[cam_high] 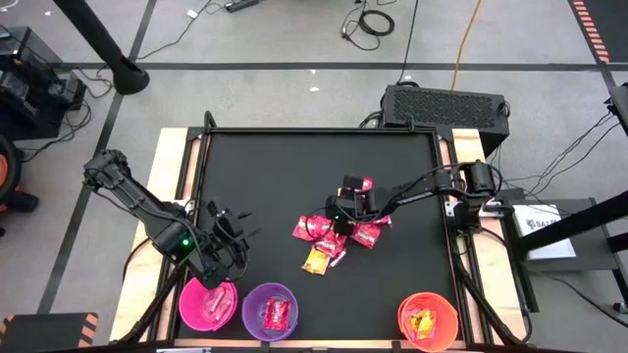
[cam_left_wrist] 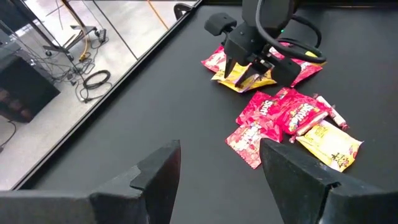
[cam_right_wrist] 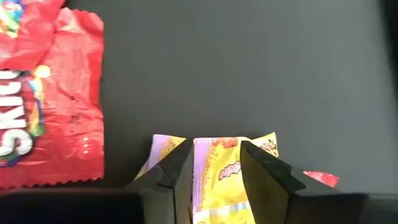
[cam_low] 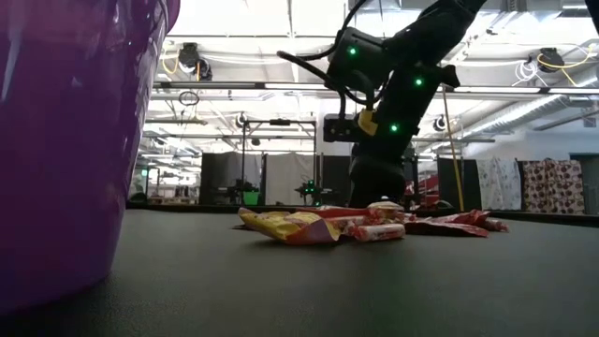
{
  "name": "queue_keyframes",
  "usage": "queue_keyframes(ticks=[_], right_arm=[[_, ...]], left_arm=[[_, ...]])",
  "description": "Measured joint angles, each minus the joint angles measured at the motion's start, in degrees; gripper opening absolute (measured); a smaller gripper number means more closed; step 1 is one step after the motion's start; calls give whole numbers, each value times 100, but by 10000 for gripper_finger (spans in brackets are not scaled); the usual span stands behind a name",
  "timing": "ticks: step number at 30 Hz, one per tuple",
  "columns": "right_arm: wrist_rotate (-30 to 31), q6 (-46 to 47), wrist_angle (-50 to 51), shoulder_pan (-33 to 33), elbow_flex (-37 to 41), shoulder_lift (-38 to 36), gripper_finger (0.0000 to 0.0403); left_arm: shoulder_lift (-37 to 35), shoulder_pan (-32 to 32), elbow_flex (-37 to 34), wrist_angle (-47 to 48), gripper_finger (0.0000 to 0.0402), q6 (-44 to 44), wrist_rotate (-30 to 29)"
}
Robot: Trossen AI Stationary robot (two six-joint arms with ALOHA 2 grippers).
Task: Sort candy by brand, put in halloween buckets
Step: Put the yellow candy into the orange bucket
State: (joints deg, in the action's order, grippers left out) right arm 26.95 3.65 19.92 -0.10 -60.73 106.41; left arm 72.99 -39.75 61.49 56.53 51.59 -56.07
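Hovering just beside the pink bucket point(cam_high: 208, 305), the left end effector point(cam_high: 228, 227) is held wide and empty. Right of that bucket, the candy pile point(cam_high: 334, 237) lies mid-bench, where the right end effector point(cam_right_wrist: 214, 165) is open over a yellow packet point(cam_right_wrist: 225, 177).

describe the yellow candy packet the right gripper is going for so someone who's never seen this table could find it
Start at the candy pile in the middle of the black table, where the right gripper reaches down. Between its fingers, pressed to the mat, lies the yellow packet. It is yellow with orange print, while the wrapper beside it is a red Skittles packet.
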Motion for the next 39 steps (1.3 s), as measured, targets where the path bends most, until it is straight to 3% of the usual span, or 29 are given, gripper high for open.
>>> queue_keyframes(ticks=[8, 14, 22, 28, 35, 39], right_arm=[[-51, 148, 9, -67, -2, 0, 10], [202, 337, 514, 173, -255, -230, 1], [2557, 428, 2313, 1287, -1453, -1059, 0], [4328, 88, 2527, 2228, -2112, -1372, 0], [5848, -770, 2497, 3144, -2676, -1425, 0], [6083, -1185, 2239, 3601, -2796, -1427, 0]], left_arm=[[0, 0, 0, -1, 226, 0, 2], [0, -1, 0, 1, 226, 2, 1], [92, 2, -2, 13, 226, -113, -146], [129, 4, -2, 1, 226, -136, -167], [129, 4, -2, -4, 226, -136, -178], [129, 4, -2, -4, 226, -134, -273]])
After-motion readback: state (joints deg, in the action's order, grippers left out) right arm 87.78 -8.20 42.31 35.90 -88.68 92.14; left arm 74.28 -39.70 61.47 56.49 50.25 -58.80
